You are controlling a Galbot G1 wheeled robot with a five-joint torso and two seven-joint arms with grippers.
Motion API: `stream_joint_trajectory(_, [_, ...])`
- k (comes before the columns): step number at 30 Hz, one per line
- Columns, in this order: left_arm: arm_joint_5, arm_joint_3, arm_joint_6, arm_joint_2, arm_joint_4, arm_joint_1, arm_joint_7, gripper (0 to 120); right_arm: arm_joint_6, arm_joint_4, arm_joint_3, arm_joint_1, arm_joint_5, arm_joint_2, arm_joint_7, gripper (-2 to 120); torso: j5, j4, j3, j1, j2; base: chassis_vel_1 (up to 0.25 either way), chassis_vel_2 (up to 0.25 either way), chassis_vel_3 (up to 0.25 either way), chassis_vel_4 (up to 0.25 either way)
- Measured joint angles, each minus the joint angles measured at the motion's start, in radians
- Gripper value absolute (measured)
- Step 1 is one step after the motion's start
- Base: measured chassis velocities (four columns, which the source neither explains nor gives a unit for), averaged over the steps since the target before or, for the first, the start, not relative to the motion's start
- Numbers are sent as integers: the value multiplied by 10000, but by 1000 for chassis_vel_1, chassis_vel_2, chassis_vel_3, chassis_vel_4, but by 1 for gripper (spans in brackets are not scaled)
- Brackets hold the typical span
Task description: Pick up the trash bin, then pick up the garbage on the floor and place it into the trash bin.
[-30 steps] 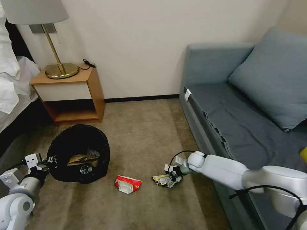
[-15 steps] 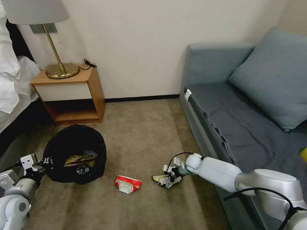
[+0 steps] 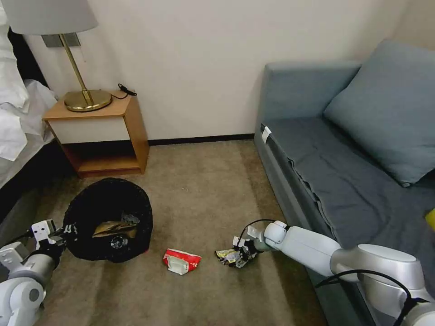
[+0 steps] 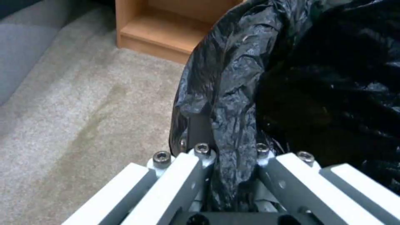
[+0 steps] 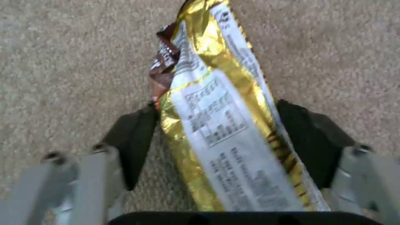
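Lowered onto the gold wrapper (image 5: 217, 131), right gripper (image 5: 217, 140) straddles it, unclosed; left gripper (image 4: 231, 165) clamps trash bin (image 3: 108, 217) liner (red-white wrapper (image 3: 181, 261) remains) — two pieces unbinned.

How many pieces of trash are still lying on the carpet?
2: the red-white wrapper to the right of the trash bin, and the gold wrapper between the right pincer's open fingers. More sits inside the bin.

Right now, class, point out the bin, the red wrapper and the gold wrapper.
bin (image 3: 86, 206): head view, black-bag rim.
red wrapper (image 3: 182, 261): head view, its middle.
gold wrapper (image 5: 217, 125): right wrist view, printed face.
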Motion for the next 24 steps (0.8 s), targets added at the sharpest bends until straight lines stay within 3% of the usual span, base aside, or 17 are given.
stream_joint_trajectory(11, [26, 118, -2, -7, 2, -77, -2, 2, 41, 6, 193, -88, -25, -28, 54, 35, 0, 0, 0, 0, 0, 0, 0, 0, 0])
stream_joint_trajectory(15, [36, 217, 4, 41, 44, -164, -14, 2, 35, 223, 361, -45, -34, -244, 110, 14, 1, 0, 0, 0, 0, 0, 0, 0, 0])
stream_joint_trajectory(20, [13, 401, 12, 75, 129, -310, -23, 2, -146, 657, 553, 93, 160, -706, 277, 0, 1, -1, 1, 0, 0, 0, 0, 0, 0])
stream_joint_trajectory(24, [-36, 659, 17, 102, 226, -420, -23, 2, -292, 1009, 759, 298, 339, -1008, 524, 0, 1, -1, 0, 0, 1, 0, 0, 0, 0])
